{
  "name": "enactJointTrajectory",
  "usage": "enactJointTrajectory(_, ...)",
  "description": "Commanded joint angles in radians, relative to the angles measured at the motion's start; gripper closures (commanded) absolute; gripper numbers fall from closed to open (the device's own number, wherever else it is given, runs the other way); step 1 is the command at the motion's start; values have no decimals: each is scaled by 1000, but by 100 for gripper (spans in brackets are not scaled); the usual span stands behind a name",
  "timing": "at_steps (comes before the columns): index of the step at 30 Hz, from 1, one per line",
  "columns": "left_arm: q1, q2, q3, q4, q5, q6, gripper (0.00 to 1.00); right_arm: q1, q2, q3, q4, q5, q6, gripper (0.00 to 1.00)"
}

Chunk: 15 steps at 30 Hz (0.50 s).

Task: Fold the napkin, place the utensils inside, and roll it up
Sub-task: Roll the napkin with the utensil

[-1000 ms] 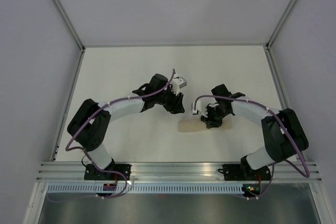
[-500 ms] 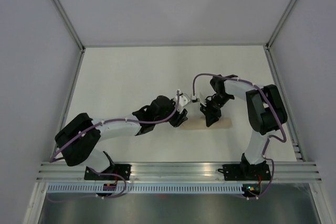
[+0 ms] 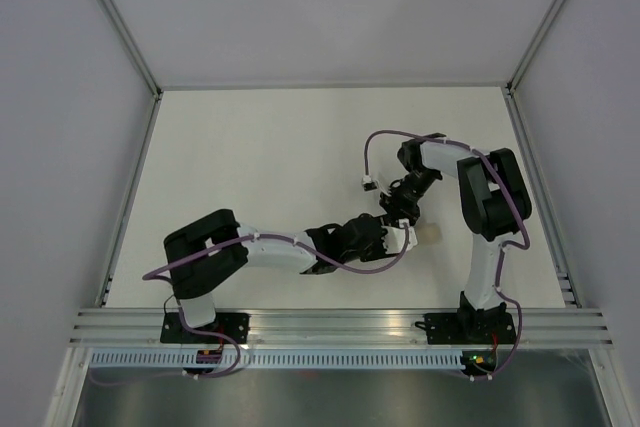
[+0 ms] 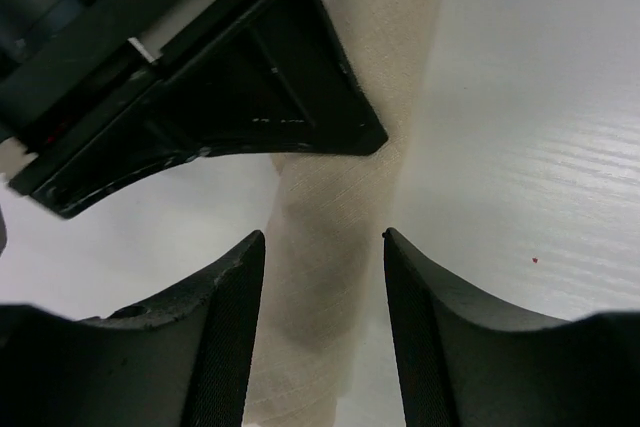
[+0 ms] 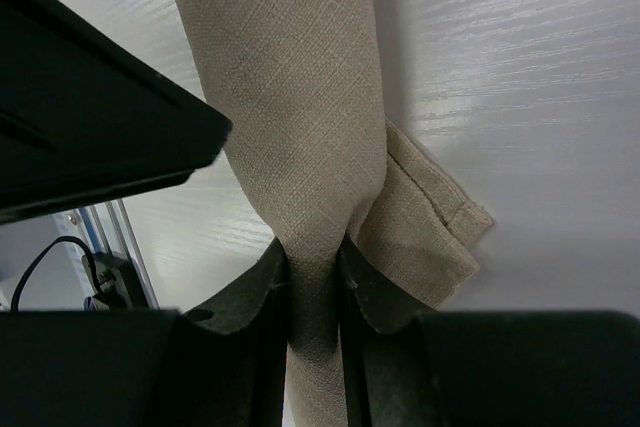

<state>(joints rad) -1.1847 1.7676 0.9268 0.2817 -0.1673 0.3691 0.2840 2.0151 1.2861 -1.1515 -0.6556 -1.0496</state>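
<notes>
The beige napkin (image 5: 300, 97) is rolled into a narrow tube lying on the white table. In the top view only its right end (image 3: 431, 234) shows beside the two grippers. My right gripper (image 5: 313, 247) is shut on the roll and pinches the cloth, with a hemmed corner (image 5: 440, 237) sticking out to the right; in the top view the right gripper (image 3: 402, 215) is just behind the roll. My left gripper (image 4: 325, 237) is open with its jaws astride the roll (image 4: 340, 277), and in the top view the left gripper (image 3: 390, 238) is at the roll's left part. No utensils are visible.
The white table (image 3: 260, 147) has a metal rail (image 3: 340, 325) along the near edge and grey walls on three sides. The right gripper's black body (image 4: 250, 97) sits close above the left fingers. The left arm (image 3: 270, 247) stretches low across the front.
The left arm has swung down and to the right, bringing its gripper onto the roll. The right arm has drawn its elbow back. The roll lies where it was, now mostly covered.
</notes>
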Motion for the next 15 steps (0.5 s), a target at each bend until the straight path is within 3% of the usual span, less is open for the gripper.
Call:
enactJointTrajectory(1, -24, 52, 56, 13, -69, 154, 44, 4, 83, -4, 96, 63, -52, 88)
enactJointTrajectory(15, -35, 180, 90, 11, -101, 260, 40, -11, 155, 65, 38, 51, -59, 88)
